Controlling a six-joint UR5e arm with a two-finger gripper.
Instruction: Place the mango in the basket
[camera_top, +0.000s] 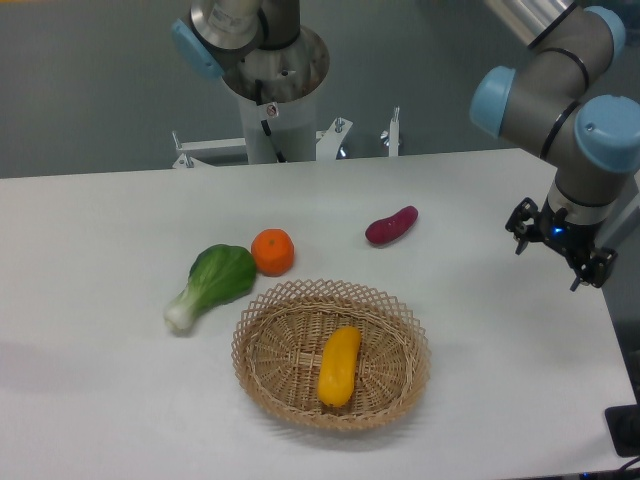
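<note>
White table (100, 400) across most of the view, with the arm's grey base post behind the far edge. UR5e arm (560, 90) at upper right, grey links and pale blue joint caps, reaching down over the table's right edge. Woven wicker basket (400, 385) in the front middle, shallow and oval, lattice rim open all round. Inside, on the basket floor slightly right of centre: the mango (339, 366), yellow-orange, lying lengthwise front to back (task thing already in its place, no contact with the tool). Just left of the basket rim, a green leafy bok choy (212, 281) with white stem pointing to the front left. Beside its leaves and just behind the basket, a round orange tangerine (272, 251). Farther right, apart from the basket, a small purple-red sweet potato (391, 225) lying aslant. At the far right, well apart from all produce, the gripper (559, 255), black fingers spread, nothing between them, poised above the table's right edge.
</note>
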